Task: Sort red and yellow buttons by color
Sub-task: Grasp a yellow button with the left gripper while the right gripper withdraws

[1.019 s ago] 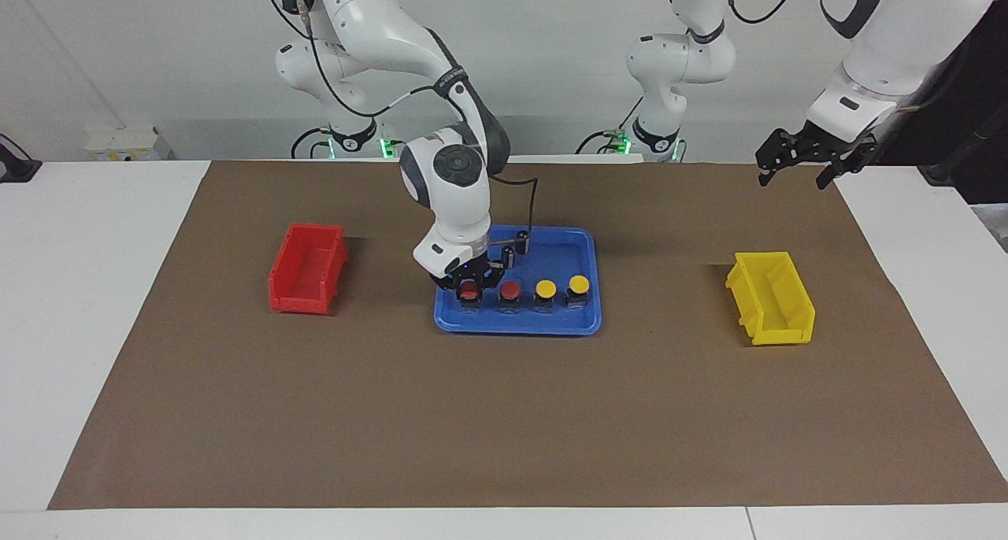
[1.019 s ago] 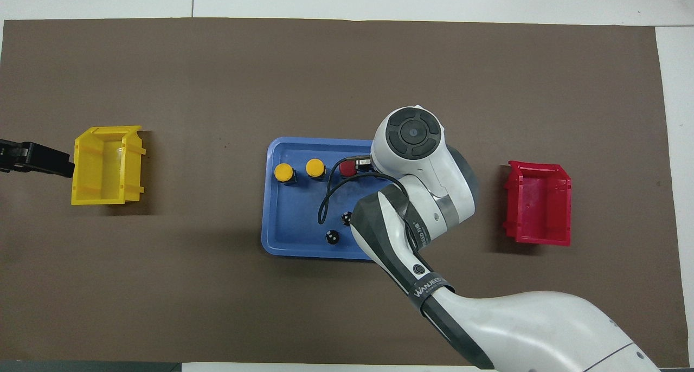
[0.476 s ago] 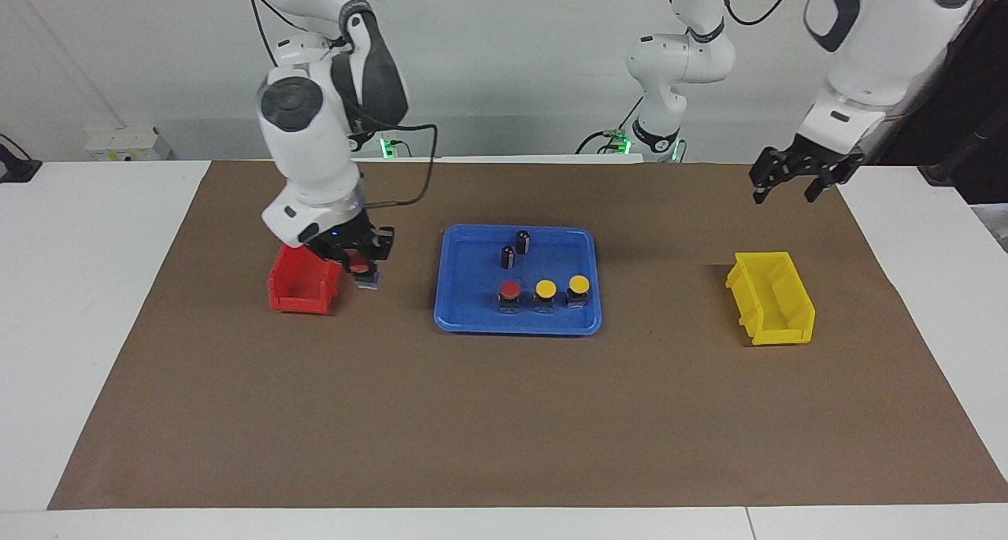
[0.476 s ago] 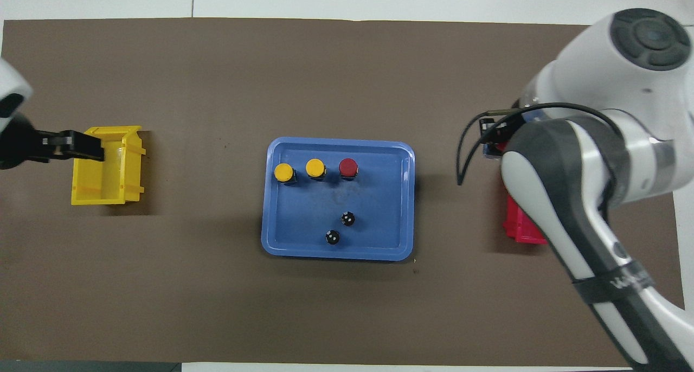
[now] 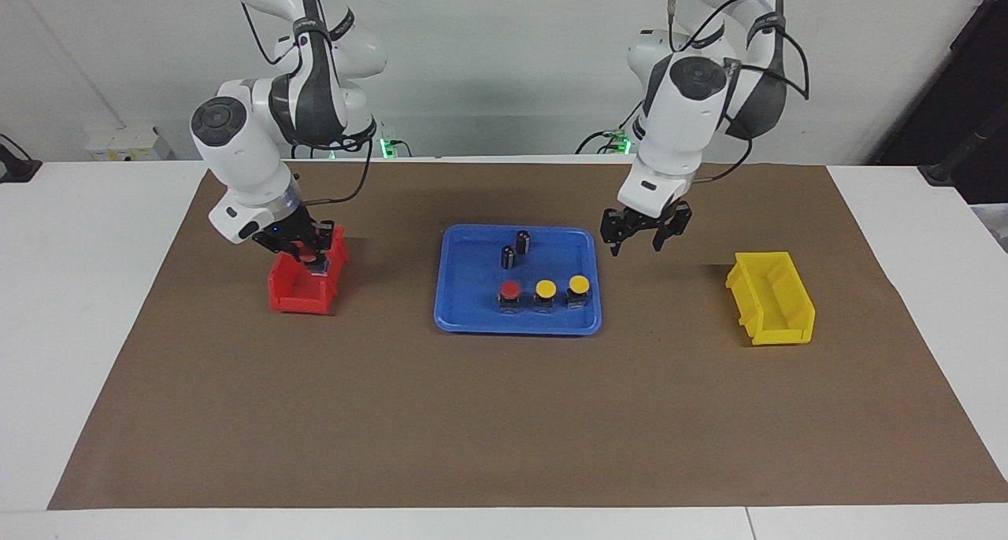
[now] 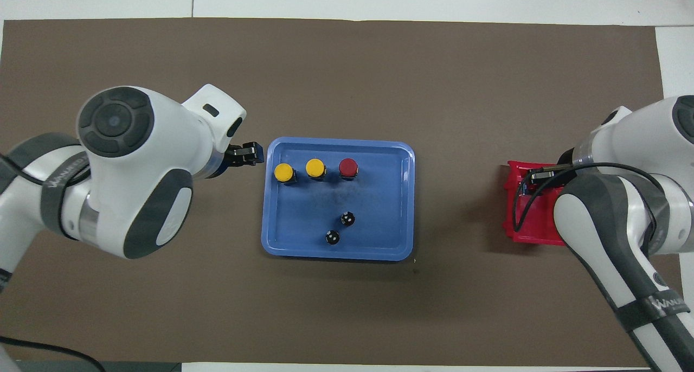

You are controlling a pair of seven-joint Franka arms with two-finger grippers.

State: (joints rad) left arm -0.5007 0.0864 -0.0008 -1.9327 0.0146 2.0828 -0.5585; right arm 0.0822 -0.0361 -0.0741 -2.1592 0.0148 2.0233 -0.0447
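Take the blue tray (image 5: 472,323) as a dial seen from overhead, twelve o'clock pointing away from the robots. The red bin (image 5: 293,297) sits at three o'clock and the yellow bin (image 5: 776,335) at nine, both well apart from the tray. The right gripper (image 5: 309,255) hangs over the red bin, its fingers clamped on the held red button (image 5: 317,264), which is low over the bin's opening, toward the wall closest to the tray. If it is let go from there, the boxy base could clip that wall and tip out onto the mat, or the button could land cap-down. The left gripper (image 5: 638,245) hovers at about ten o'clock, just off the tray's rim, its fingers apart and empty. The row along the tray's twelve o'clock edge holds the outer yellow button (image 5: 579,283), the inner yellow button (image 5: 546,289) and the second red button (image 5: 510,290), standing close together. A finger coming down on the outer one may nudge its neighbour, or slide off the round cap rather than seat on the base. The two dark cylinders (image 5: 523,241) toward six o'clock could be knocked over by a low sweep across the tray.
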